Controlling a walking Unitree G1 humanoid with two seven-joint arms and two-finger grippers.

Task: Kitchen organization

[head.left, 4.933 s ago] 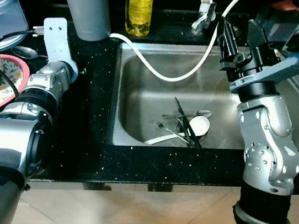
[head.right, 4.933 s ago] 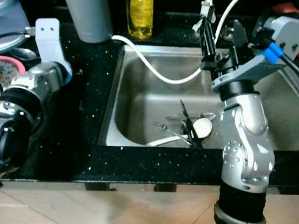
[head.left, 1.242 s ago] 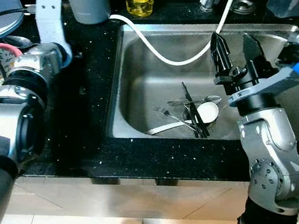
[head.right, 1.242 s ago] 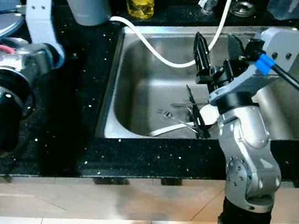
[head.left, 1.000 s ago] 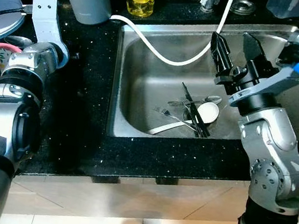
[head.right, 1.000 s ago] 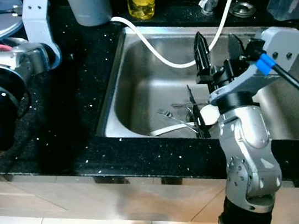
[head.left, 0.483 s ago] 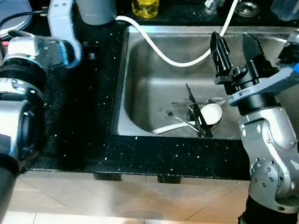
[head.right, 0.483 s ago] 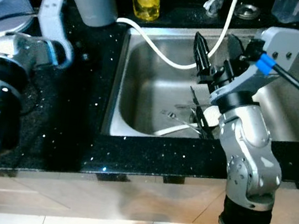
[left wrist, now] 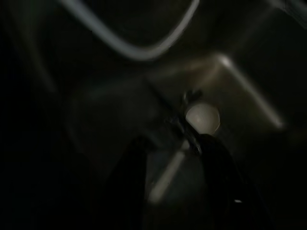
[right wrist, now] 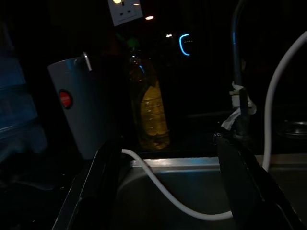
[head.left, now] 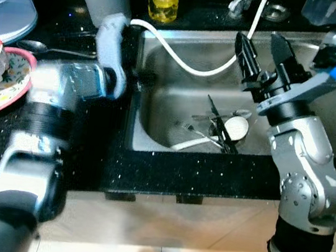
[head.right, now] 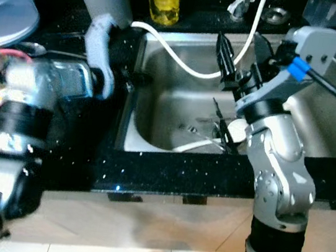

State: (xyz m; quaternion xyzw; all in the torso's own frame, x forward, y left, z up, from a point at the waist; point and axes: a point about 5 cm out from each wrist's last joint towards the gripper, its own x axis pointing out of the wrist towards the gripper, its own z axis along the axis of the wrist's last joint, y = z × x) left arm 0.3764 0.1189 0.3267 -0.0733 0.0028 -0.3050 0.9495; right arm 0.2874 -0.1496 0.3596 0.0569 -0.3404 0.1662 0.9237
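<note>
A: The right gripper [head.left: 267,52] hung above the rectangular stainless-steel sink [head.left: 172,95], its two black fingers spread wide with nothing between them.

B: And down in the basin there was a heap of metal cutlery [head.left: 211,129] with a long-handled white ladle [head.left: 237,128] lying among it, toward the front wall of the sink.

A: A white flexible hose [head.left: 183,59] curved from the black speckled countertop [head.left: 108,149] over the rim and up toward the tap at the back.

B: The left gripper [left wrist: 172,158] was over the sink's left edge; in its wrist view the two dark fingers stood apart, pointing at that white ladle (the picture was very dim and smeared).

A: The left arm itself looked blurred in the head views, reaching across the counter.

B: Behind the sink stood a tall grey cylindrical flask with a red round label [right wrist: 79,108] and just beside it a clear plastic bottle of yellow liquid [right wrist: 152,112].

A: On the far left, a floral plate with a pink rim [head.left: 0,93] sat on the counter, and a metal spoon [head.left: 38,47] lay just behind it.
</note>
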